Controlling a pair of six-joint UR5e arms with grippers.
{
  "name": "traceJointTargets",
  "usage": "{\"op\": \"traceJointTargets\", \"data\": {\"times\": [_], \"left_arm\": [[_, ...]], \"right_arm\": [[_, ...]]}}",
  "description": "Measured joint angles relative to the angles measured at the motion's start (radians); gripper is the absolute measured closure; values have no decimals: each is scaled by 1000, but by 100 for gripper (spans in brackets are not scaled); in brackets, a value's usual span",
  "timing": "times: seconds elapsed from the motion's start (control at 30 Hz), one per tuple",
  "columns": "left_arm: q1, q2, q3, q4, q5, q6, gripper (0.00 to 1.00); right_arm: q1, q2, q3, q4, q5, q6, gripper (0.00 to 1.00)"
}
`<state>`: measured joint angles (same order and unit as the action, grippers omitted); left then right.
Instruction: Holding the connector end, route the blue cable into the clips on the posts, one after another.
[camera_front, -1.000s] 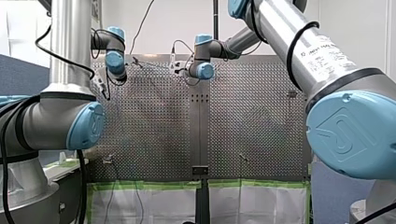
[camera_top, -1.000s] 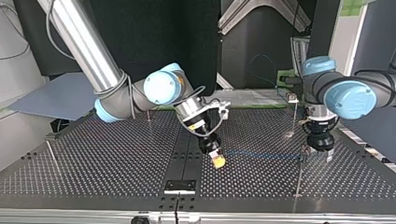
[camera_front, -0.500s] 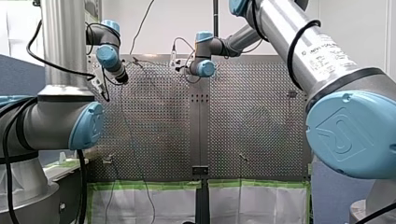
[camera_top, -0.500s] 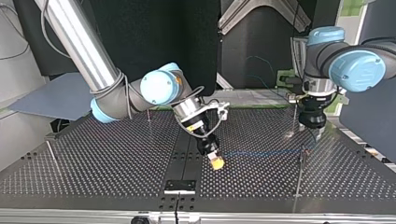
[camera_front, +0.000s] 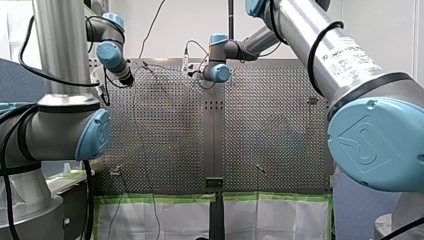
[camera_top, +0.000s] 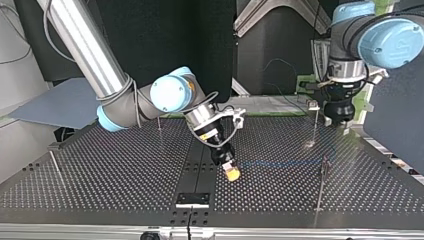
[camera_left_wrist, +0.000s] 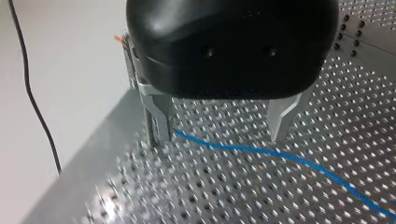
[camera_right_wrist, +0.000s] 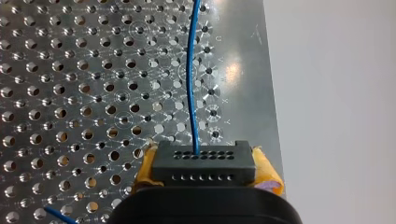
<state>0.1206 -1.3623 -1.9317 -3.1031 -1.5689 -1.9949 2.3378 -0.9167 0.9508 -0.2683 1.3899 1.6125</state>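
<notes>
Blue cable (camera_top: 280, 163) leaves the connector (camera_right_wrist: 203, 163) clamped in my right claw (camera_top: 231, 170), top view's lower centre; my left claw (camera_top: 343, 124), upper right, stands spread.

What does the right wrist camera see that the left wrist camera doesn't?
Only the right wrist view shows the black connector, clamped between my right gripper's yellow pads, with the blue cable running out of it. Only the left wrist view shows my left gripper, its metal fingers spread open and gripping nothing, plus a thin black wire beyond the perforated table's edge. Both show the blue cable and that table.
</notes>
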Motion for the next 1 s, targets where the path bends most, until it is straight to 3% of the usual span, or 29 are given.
{"op": "traceJointTargets", "data": {"times": [0.27, 0.5, 0.77, 1.0], "left_arm": [[-1, 22, 1, 77, 70, 45, 0], [-4, 37, 20, 95, 83, 69, 0], [-12, 48, 79, 67, 102, 59, 0], [-20, 32, 109, 2, 109, 62, 0]], "right_arm": [[3, 0, 0, 2, 0, 0, 100], [2, 0, 0, 3, 0, 0, 100], [0, 1, 0, 1, 0, -1, 100], [-3, 1, 0, 1, 0, -2, 100]]}}
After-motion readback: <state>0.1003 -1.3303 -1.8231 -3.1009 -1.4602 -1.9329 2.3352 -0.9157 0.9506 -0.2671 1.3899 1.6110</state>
